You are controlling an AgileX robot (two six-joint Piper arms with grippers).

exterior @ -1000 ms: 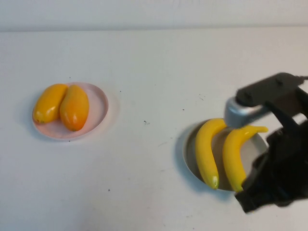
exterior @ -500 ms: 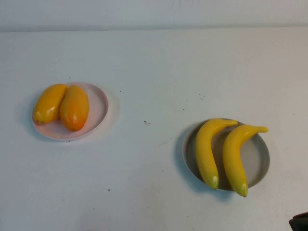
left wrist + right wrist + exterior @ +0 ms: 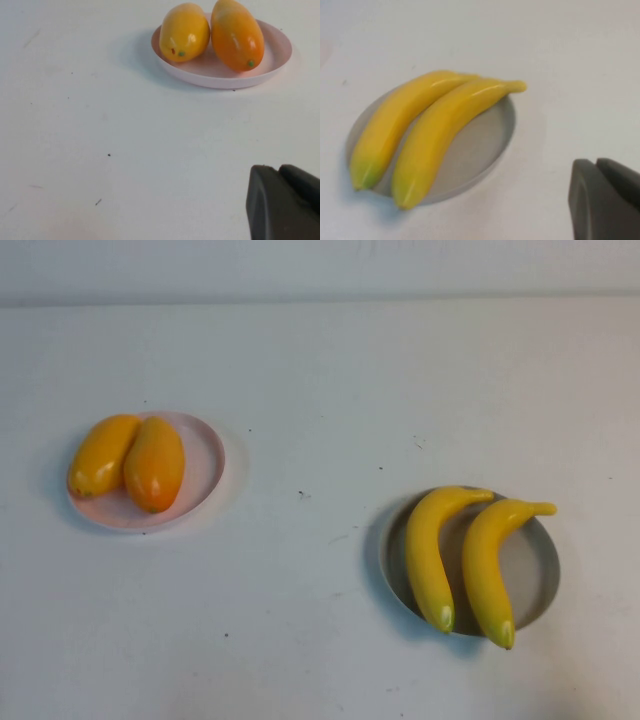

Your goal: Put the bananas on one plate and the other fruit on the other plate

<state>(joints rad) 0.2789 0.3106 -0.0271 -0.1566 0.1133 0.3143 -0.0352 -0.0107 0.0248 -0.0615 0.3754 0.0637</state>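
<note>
Two yellow bananas (image 3: 432, 552) (image 3: 488, 565) lie side by side on the grey-blue plate (image 3: 530, 570) at the right; they also show in the right wrist view (image 3: 435, 135) on that plate (image 3: 480, 145). Two orange-yellow mango-like fruits (image 3: 100, 453) (image 3: 155, 462) lie on the pale pink plate (image 3: 205, 465) at the left, also in the left wrist view (image 3: 235, 35) on the plate (image 3: 272, 50). Neither arm shows in the high view. My left gripper (image 3: 280, 172) is shut and empty, apart from the pink plate. My right gripper (image 3: 597, 165) is shut and empty, beside the grey plate.
The white table (image 3: 320, 390) runs to a pale back wall. A few small dark specks (image 3: 302, 494) mark its surface between the plates.
My right arm, which stood over the grey plate's right side a second ago, has pulled back out of the high view. The bananas stay on the plate.
</note>
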